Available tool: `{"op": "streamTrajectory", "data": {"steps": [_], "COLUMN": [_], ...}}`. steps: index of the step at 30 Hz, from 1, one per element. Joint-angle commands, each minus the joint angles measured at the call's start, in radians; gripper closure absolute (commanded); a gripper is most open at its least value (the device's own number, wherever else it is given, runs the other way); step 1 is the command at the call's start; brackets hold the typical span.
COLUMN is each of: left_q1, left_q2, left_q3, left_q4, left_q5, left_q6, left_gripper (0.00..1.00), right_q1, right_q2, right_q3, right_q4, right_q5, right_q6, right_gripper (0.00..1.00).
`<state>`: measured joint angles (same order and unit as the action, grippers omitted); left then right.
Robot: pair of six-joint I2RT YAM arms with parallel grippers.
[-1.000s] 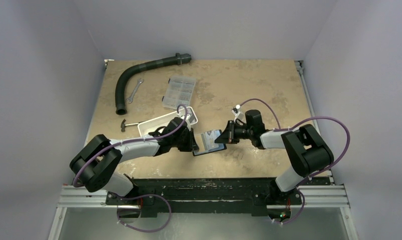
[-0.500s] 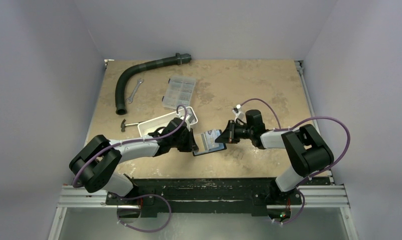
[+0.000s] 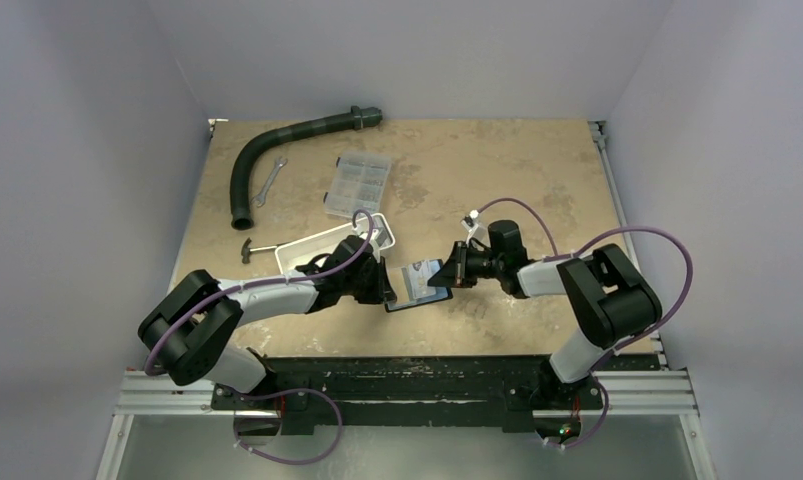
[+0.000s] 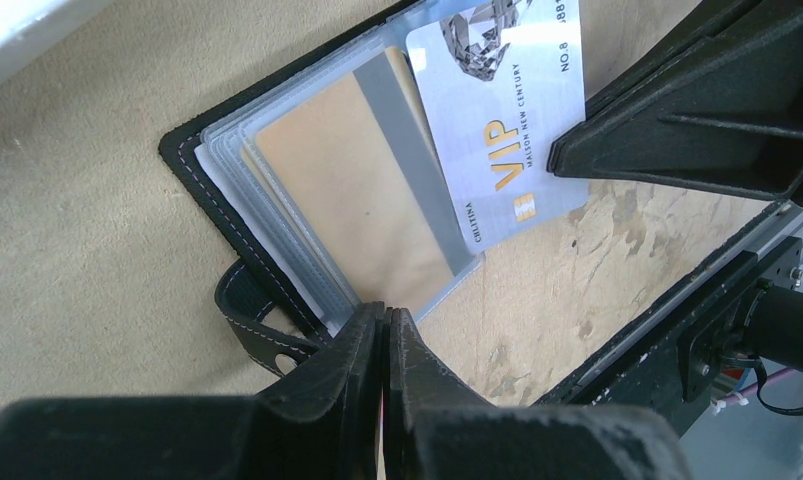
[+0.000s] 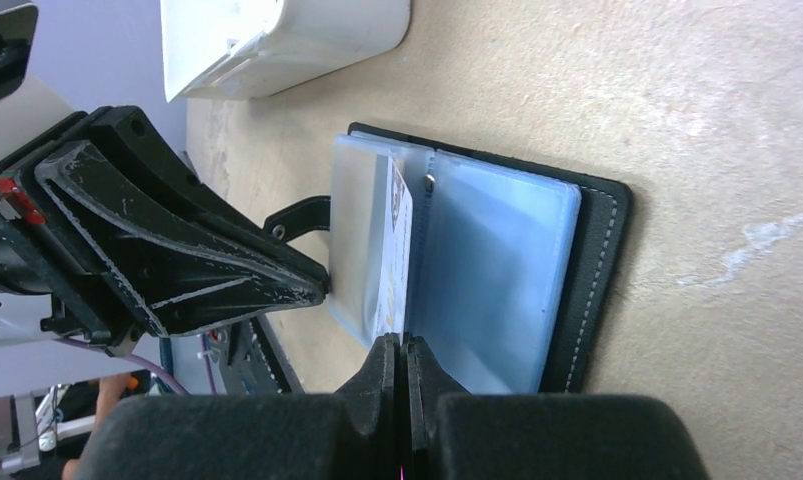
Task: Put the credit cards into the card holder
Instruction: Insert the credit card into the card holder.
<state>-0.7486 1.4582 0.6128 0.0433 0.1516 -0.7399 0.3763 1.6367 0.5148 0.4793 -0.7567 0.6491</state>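
Note:
The black card holder (image 3: 424, 297) lies open on the table between my grippers, its bluish clear sleeves up. My left gripper (image 3: 388, 293) is shut on the near edge of its sleeves (image 4: 382, 318). An orange-yellow credit card (image 4: 362, 195) sits inside a sleeve. My right gripper (image 3: 449, 273) is shut on a silvery "VIP" credit card (image 4: 502, 110). That card stands edge-on (image 5: 397, 250) over the holder's fold (image 5: 577, 290), its far end free above the sleeves. The right gripper's jaws (image 5: 401, 350) pinch the card's near edge.
A white tray (image 3: 317, 250) stands just behind the left gripper and shows in the right wrist view (image 5: 277, 40). Farther back are a clear compartment box (image 3: 357, 185), a wrench (image 3: 270, 182), a small hammer (image 3: 257, 248) and a black hose (image 3: 277, 150).
My right wrist has edged slightly left toward the holder with the silvery card. The left arm and the holder have not visibly moved.

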Motion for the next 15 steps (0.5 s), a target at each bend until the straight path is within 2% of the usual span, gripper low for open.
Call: {"op": "streamTrajectory", "data": {"steps": [1, 6, 15], "left_q1": [0.001, 0.0, 0.001], "left_q2": [-0.015, -0.018, -0.024], "left_q3": [-0.016, -0.017, -0.021], "left_q4": [-0.028, -0.029, -0.031], "left_q5": [-0.015, -0.015, -0.017], "left_q6": [0.012, 0.012, 0.012], "left_gripper": [0.95, 0.95, 0.95], "right_q1": [0.028, 0.046, 0.047], "right_q2": [0.024, 0.045, 0.043], "right_q3": [-0.006, -0.014, -0.037], "right_q4": [0.052, 0.098, 0.086], "right_q5": [-0.014, -0.029, -0.055], "right_q6": [0.007, 0.038, 0.068], "right_gripper": [1.0, 1.0, 1.0]}}
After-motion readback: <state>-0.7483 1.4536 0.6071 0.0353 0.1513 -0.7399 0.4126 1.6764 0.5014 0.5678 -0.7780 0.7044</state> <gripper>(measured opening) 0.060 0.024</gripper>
